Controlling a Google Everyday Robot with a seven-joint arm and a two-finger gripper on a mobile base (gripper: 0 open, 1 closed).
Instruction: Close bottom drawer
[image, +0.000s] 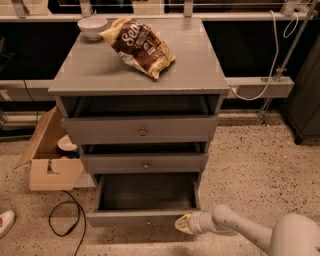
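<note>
The grey wooden chest (140, 75) stands in the middle of the camera view. Its bottom drawer (142, 216) is pulled out, and its inside is dark and empty. The low grey front faces me near the bottom edge of the view. The top drawer (142, 131) and middle drawer (145, 164) are partly open. My gripper (182, 225) reaches in from the lower right on a white arm. Its yellowish tip sits at the right end of the bottom drawer's front, touching or almost touching it.
A brown chip bag (140, 46) and a white bowl (92, 26) lie on the chest top. An open cardboard box (50, 160) stands on the floor at left, with a black cable (65, 220) and a shoe (5, 222) near it. White cables hang at right.
</note>
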